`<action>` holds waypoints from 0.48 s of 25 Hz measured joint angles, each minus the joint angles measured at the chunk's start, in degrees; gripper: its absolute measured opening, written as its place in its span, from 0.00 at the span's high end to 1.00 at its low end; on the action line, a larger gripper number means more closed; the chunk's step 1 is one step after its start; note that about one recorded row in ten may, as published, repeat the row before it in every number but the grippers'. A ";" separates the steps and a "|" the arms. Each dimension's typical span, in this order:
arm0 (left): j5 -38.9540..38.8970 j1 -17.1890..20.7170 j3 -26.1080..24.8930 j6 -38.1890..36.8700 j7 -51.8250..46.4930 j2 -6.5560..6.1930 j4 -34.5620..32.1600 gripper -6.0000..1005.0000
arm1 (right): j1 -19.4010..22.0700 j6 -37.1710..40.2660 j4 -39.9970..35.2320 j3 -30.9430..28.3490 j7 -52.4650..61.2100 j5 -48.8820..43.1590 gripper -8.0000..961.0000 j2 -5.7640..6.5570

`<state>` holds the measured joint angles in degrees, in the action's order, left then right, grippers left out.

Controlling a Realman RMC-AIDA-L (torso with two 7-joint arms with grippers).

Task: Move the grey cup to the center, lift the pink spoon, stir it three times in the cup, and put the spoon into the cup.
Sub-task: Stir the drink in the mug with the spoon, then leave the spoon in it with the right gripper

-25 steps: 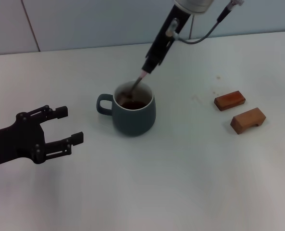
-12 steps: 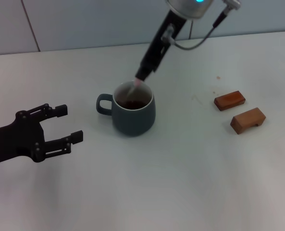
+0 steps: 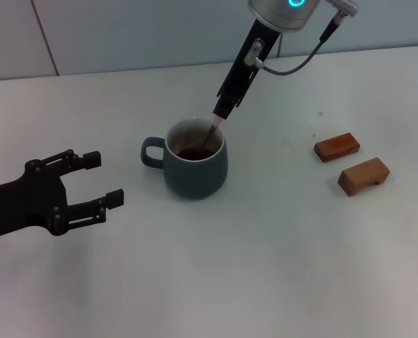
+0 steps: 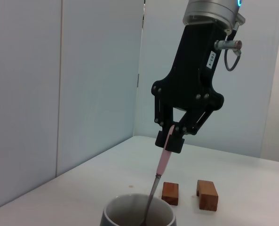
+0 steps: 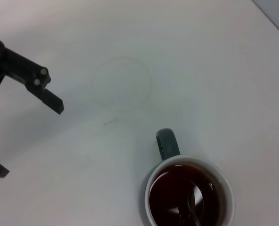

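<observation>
Your right gripper (image 3: pixel 223 113) pinches the pink spoon (image 3: pixel 213 130) inside the grey cup (image 3: pixel 194 160); stir gently, clear of the rim. Left gripper (image 3: pixel 89 183) idles open.

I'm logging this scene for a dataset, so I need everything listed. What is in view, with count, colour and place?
grey cup: one, dark slate-grey, mid-table, handle toward the robot's left, dark brown liquid inside.
pink spoon: one, pink handle with a metal bowl, tilted, bowl end down in the cup.
wooden blocks: two, reddish-brown, on the table to the cup's right, apart from each other.
table: one, white.
left claw: black, open, holding nothing, low over the table left of the cup.
right claw: black, above the cup, shut on the spoon's handle.
</observation>
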<state>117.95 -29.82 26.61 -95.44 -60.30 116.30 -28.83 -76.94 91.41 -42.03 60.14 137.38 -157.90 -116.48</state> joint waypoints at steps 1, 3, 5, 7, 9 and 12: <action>0.00 0.00 -0.09 0.00 0.01 -0.01 0.00 0.19 | 0.00 0.00 0.00 0.00 0.00 0.00 0.75 0.00; 0.00 0.00 -0.19 0.00 0.04 -0.05 0.00 0.19 | 0.19 -0.06 0.02 0.04 0.01 -0.37 0.75 -0.05; 0.00 -0.01 -0.18 0.00 0.09 -0.06 0.00 0.19 | 0.58 -0.53 -0.26 -0.04 0.03 -0.94 0.74 -0.40; 0.00 -0.04 -0.12 0.00 0.10 -0.09 0.00 0.19 | 0.86 -0.61 -0.65 -0.20 0.03 -0.81 0.74 -0.53; 0.00 -0.11 0.00 0.00 0.10 -0.13 0.00 0.19 | 1.82 -0.82 -2.11 -0.51 0.02 0.11 0.74 -0.81; 0.00 -0.32 0.07 -0.01 0.10 -0.18 0.00 0.19 | 5.80 -1.51 -7.83 -0.60 -0.05 2.51 0.65 -1.76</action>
<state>117.95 -30.14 26.68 -95.45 -60.20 116.12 -28.83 -71.14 89.91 -49.86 59.54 137.32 -155.40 -118.24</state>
